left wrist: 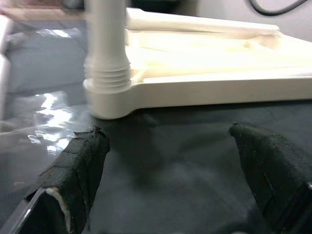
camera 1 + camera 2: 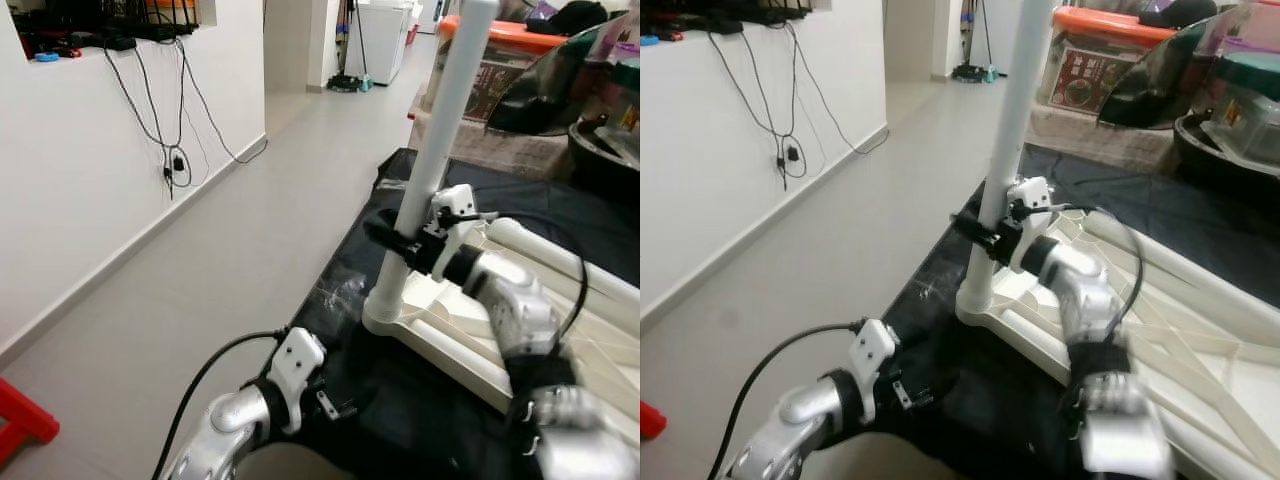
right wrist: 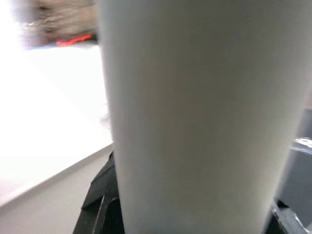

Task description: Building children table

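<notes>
Black, rough-padded fingers [image 1: 78, 170] of the left end effector [image 1: 170, 170] stand wide apart, low over a dark glossy sheet [image 2: 340, 290] on a table top. Just beyond lies the upturned cream plastic table [image 2: 470, 350], ribbed underneath. Its round white leg [image 2: 435, 150] rises from a threaded corner socket, and the right end effector [image 2: 395, 240] is clamped around that leg partway up

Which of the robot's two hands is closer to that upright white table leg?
The right. The right gripper has its fingers closed around the table leg, partway up. The left gripper sits low over the black sheet, open, short of the leg's base.
</notes>
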Controlling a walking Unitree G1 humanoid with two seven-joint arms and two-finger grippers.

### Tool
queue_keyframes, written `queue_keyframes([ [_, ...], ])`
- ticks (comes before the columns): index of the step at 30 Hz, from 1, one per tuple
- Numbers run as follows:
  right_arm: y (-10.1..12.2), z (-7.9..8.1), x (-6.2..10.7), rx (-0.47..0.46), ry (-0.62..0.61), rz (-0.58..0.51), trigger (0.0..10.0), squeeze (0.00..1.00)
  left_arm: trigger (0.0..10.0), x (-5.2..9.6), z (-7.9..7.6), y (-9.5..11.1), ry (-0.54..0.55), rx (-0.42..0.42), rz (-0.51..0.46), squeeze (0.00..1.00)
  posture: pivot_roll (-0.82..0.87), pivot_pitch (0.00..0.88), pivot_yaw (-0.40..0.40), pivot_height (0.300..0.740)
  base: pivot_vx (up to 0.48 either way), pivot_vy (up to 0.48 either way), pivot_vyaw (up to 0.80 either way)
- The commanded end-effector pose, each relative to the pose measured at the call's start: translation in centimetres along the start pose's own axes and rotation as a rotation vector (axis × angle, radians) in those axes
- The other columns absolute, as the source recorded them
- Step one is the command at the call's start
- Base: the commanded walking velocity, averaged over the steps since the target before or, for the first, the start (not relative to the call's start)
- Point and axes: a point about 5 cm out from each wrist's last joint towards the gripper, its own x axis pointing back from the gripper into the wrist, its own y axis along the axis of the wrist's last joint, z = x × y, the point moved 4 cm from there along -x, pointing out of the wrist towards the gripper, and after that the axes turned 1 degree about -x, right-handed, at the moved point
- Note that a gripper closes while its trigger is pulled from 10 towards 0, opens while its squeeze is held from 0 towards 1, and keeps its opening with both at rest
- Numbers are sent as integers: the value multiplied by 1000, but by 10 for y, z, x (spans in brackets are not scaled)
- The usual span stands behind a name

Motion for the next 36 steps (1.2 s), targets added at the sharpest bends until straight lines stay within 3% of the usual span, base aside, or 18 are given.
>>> queue_keyframes([
  [1, -15, -54, 25, 22, -327, 60, 0, 0, 10000, 3, 2, 5, 18, 1, -31, 0, 164, 0, -56, 740, 0, 0, 0],
  [2, -15, -54, 25, 22, -327, 60, 0, 0, 10000, 3, 2, 5, 18, 1, -31, 0, 164, 0, -56, 740, 0, 0, 0],
  [3, -23, -68, 53, 8, -599, 58, 0, 0, 10000, 5, 3, 15, 41, -15, -60, 0, 169, 0, -58, 740, 0, 0, 0],
  [5, -23, -68, 53, 8, -599, 58, 0, 0, 10000, 5, 3, 15, 41, -15, -60, 0, 169, 0, -58, 740, 0, 0, 0],
  [6, -30, -69, 73, -1, -751, 61, 0, 0, 10000, 7, 4, 23, 60, -33, -78, 0, 176, 0, -61, 740, 0, 0, 0],
  [11, -38, -59, 75, -33, -813, 64, 0, 0, 10000, 11, 9, 36, 110, -34, -109, 0, 184, 0, -63, 740, 0, 0, 0],
  [12, -39, -55, 71, -44, -806, 65, 10000, 0, 10000, 12, 9, 38, 120, -31, -114, 0, 183, 0, -61, 740, 0, 0, 0],
  [18, -25, -30, 48, -48, -569, -41, 10000, 0, 10000, 11, -2, 37, 83, -3, -112, 0, 169, 0, -60, 740, 0, 0, 0],
  [20, -25, -30, 48, -48, -569, -41, 10000, 0, 10000, 11, -2, 37, 83, -3, -112, 0, 169, 0, -60, 740, 0, 0, 0],
  [21, -20, -29, 46, -29, -533, -70, 10000, 1000, 10000, 11, -4, 36, 74, 3, -109, 0, 164, 0, -59, 740, 0, 0, 0],
  [26, -3, -36, 45, -8, -446, -127, 10000, 1000, 10000, 11, -12, 33, 56, 23, -97, 0, 166, 0, -67, 740, 0, 0, 0],
  [27, 1, -36, 39, -11, -339, -130, 10000, 0, 10000, 10, -13, 34, 52, 24, -98, 0, 166, 0, -68, 740, 0, 0, 0],
  [28, 1, -36, 39, -11, -339, -130, 10000, 0, 10000, 10, -13, 34, 52, 24, -98, 0, 166, 0, -68, 740, 0, 0, 0],
  [29, 3, -35, 33, -27, -201, -113, 10000, 0, 10000, 10, -14, 37, 47, 25, -101, 0, 162, 0, -67, 740, 0, 0, 0],
  [32, 4, -34, 28, -41, -85, -93, 10000, 0, 10000, 10, -15, 39, 42, 25, -105, 0, 162, 0, -67, 740, 0, 0, 0],
  [34, 4, -18, 22, -80, 231, -11, 10000, 0, 10000, 10, -16, 42, 32, 40, -109, 0, 168, 0, -63, 740, 0, 0, 0],
  [35, 4, -18, 22, -80, 231, -11, 10000, 0, 10000, 10, -16, 42, 32, 40, -109, 0, 168, 0, -63, 740, 0, 0, 0],
  [36, 2, -9, 21, -73, 362, 32, 10000, 0, 10000, 10, -16, 42, 29, 48, -109, 0, 174, 0, -63, 740, 0, 0, 0],
])
